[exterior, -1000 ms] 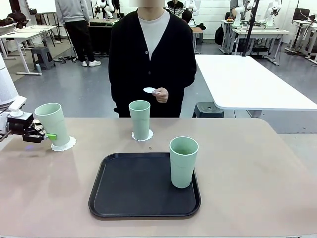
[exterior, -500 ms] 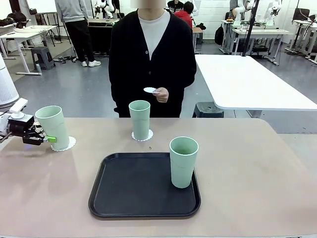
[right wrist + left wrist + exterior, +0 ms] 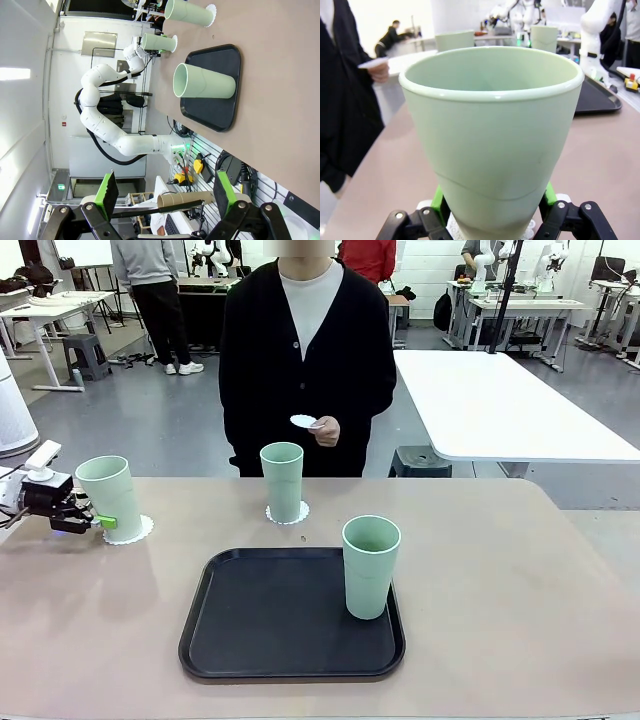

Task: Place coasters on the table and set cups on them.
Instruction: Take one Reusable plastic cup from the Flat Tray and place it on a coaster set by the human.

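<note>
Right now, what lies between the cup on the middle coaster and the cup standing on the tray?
Nothing stands there. In the front view, between the middle cup and the tray cup run bare table and the black tray's far rim.

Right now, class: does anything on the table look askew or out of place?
Mildly. The left cup sits off-centre on its coaster, whose lace shows mostly on one side. The third cup stands on the tray, with no coaster under it.

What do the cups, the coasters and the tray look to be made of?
The cups: probably plastic, matte mint, smooth moulded rim. The coasters: seemingly thin white paper, lacy scalloped edge. The tray: black, likely plastic, dull sheen, raised rounded rim.
</note>
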You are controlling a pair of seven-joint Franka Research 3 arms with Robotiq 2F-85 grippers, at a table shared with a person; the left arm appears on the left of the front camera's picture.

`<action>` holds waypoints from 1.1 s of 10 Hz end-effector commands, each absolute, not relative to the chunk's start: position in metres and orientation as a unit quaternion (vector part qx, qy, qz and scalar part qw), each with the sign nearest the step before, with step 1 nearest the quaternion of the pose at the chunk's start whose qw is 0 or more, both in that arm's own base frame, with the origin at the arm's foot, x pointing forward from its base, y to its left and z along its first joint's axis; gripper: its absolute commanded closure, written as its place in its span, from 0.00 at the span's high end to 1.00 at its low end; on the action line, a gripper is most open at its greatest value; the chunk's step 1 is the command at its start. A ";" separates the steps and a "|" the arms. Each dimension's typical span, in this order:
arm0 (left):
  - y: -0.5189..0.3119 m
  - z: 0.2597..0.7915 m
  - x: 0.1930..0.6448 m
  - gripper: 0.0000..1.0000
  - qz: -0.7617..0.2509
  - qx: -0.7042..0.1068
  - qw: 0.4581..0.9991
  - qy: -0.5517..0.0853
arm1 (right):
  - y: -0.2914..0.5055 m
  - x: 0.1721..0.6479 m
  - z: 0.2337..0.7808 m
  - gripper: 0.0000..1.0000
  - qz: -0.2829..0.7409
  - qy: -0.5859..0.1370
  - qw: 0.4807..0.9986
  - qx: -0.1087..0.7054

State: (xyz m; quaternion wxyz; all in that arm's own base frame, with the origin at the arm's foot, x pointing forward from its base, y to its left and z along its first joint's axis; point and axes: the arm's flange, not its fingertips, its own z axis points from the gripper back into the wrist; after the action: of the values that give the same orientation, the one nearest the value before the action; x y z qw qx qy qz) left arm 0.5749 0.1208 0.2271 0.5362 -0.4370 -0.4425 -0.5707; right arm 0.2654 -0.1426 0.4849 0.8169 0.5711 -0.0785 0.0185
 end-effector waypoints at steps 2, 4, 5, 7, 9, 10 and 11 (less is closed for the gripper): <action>0.122 0.227 0.582 1.00 -0.572 -0.440 0.539 -0.435 | -0.143 0.265 0.485 1.00 0.022 -0.080 0.814 0.575; 0.123 0.227 0.582 1.00 -0.573 -0.438 0.541 -0.433 | -0.143 0.265 0.485 1.00 0.022 -0.080 0.814 0.575; 0.123 0.227 0.583 1.00 -0.573 -0.436 0.542 -0.432 | -0.143 0.265 0.485 1.00 0.022 -0.080 0.814 0.575; 0.125 0.228 0.586 1.00 -0.574 -0.434 0.546 -0.430 | -0.143 0.265 0.485 1.00 0.022 -0.080 0.814 0.575; 0.128 0.227 0.590 1.00 -0.572 -0.434 0.551 -0.425 | -0.143 0.265 0.485 1.00 0.022 -0.080 0.814 0.575; 0.130 0.227 0.591 1.00 -0.574 -0.433 0.553 -0.421 | -0.143 0.265 0.485 1.00 0.022 -0.080 0.814 0.575; 0.132 0.227 0.592 1.00 -0.578 -0.431 0.557 -0.413 | -0.143 0.265 0.485 1.00 0.022 -0.080 0.814 0.575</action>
State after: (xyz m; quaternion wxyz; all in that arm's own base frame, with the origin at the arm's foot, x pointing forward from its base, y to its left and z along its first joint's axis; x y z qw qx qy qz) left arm 0.5853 0.1267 0.2262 0.5483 -0.4337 -0.4311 -0.5705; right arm 0.2654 -0.1426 0.4849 0.8169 0.5711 -0.0785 0.0185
